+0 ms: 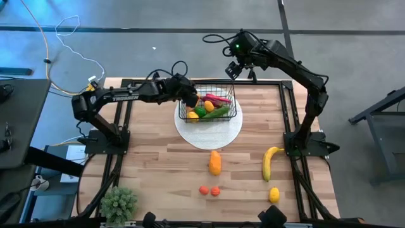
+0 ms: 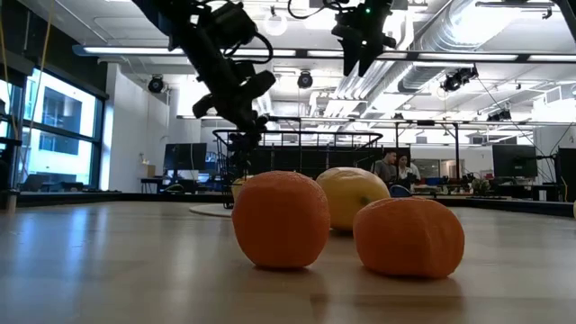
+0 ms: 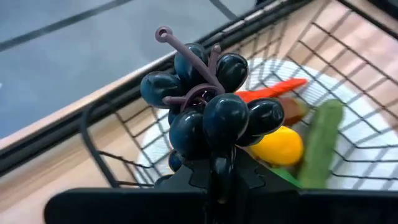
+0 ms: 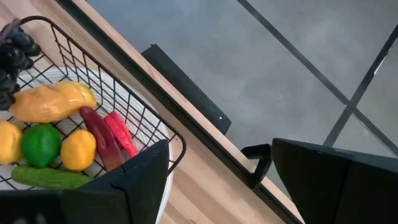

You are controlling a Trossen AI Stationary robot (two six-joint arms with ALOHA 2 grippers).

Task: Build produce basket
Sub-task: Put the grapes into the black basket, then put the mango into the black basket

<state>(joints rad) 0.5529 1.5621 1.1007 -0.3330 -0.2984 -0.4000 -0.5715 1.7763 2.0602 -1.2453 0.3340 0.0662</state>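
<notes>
Holding dark grapes point(image 3: 208, 106) clenched over the basket point(image 1: 209, 107), the left end effector point(image 1: 188, 95) hangs at its left rim. Basket on white plate point(image 1: 218, 134) (cucumber, lime, chilli inside). Right end effector point(image 1: 235, 68): released, raised behind the basket. Banana point(image 1: 271, 161): on tabletop point(image 1: 158, 164).

Produce point(image 1: 209, 106) in basket point(image 1: 235, 101) on plate point(image 1: 215, 134)

Near-black grapes point(image 3: 211, 106) on a purplish stem hang over the black wire-grid basket point(image 1: 231, 104), which holds a green cucumber point(image 4: 46, 177), lime point(image 4: 40, 144), yellow lemon point(image 4: 79, 149) and red chilli point(image 4: 99, 135) (glossy). Lower right, a yellow banana point(image 1: 271, 161).
</notes>
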